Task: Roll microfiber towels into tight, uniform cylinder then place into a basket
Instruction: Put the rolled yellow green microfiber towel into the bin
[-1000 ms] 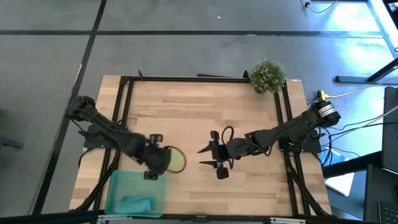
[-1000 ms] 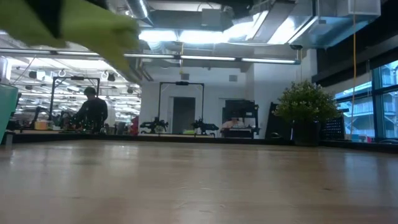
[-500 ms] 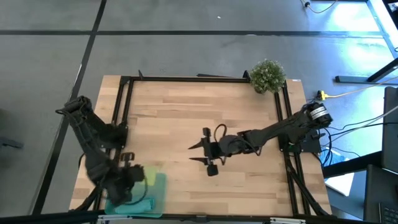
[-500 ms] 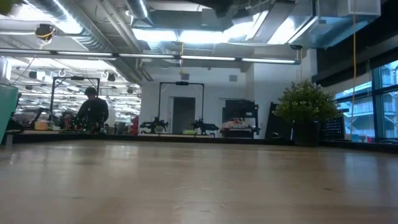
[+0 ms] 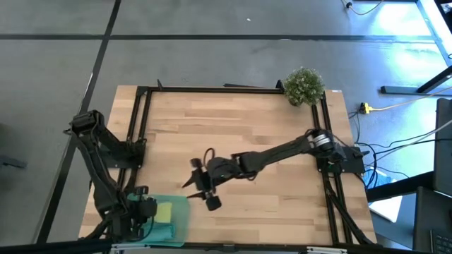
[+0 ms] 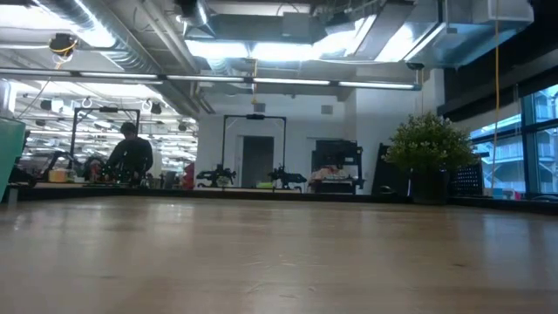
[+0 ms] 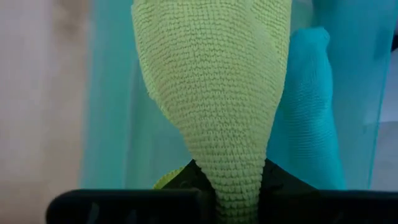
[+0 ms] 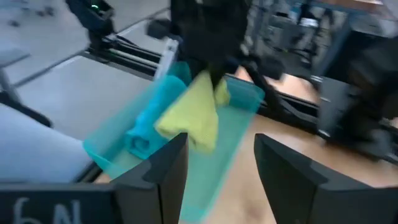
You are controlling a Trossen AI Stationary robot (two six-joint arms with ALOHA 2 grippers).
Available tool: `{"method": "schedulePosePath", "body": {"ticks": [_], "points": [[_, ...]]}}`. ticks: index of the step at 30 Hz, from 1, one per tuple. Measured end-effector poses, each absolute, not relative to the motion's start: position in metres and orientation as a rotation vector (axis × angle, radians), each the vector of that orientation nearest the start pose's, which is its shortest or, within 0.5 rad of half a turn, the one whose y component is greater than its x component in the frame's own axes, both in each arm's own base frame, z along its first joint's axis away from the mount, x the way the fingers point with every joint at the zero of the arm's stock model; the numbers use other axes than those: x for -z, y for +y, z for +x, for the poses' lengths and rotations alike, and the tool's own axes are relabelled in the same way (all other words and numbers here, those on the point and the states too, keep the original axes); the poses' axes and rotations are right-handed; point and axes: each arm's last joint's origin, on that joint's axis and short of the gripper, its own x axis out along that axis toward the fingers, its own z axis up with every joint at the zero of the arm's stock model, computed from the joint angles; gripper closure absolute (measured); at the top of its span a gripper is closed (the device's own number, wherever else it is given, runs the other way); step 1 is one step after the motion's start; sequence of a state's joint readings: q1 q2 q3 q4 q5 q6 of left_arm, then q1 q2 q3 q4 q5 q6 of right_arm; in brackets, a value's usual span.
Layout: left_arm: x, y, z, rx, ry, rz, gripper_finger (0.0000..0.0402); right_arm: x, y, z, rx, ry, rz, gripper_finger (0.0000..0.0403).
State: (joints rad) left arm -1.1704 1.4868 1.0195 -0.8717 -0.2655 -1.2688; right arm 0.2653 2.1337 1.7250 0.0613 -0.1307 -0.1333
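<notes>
Towels — two: lime (image 7: 214, 93) held over basket (image 5: 180, 212), teal (image 7: 308, 124) inside.

One camera looks straight down on the table (image 5: 233, 134); another sits level at tabletop height, facing the room; both wrist cameras share the basket (image 8: 118, 140), the left closest

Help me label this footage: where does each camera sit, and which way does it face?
High: overhead, straight down; both arms.
Low: tabletop height, facing the room; no arm.
Left wrist: over the basket; left end effector grips the lime towel.
Right wrist: faces the basket past open fingers.
Both wrist views share the teal towel.
</notes>
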Motion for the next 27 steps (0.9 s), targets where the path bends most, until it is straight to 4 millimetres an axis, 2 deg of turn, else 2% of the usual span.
{"method": "schedulePosePath", "body": {"ticks": [5,12,16,27], "points": [[-0.186,-0.238,0.107,0.057,1.243,-0.220,0.0369,-0.240,0.143,0.504,-0.455,0.312,-0.149,0.0218],[-0.159,-0.230,0.104,0.118,1.239,-0.208,0.0373,-0.219,0.142,0.516,-0.451,0.352,-0.151,0.0218],[-0.152,-0.227,0.102,0.127,1.237,-0.214,0.0368,-0.218,0.142,0.516,-0.449,0.359,-0.150,0.0218],[-0.152,-0.228,0.103,0.152,1.227,-0.203,0.0367,-0.218,0.142,0.516,-0.450,0.366,-0.150,0.0218]]}}
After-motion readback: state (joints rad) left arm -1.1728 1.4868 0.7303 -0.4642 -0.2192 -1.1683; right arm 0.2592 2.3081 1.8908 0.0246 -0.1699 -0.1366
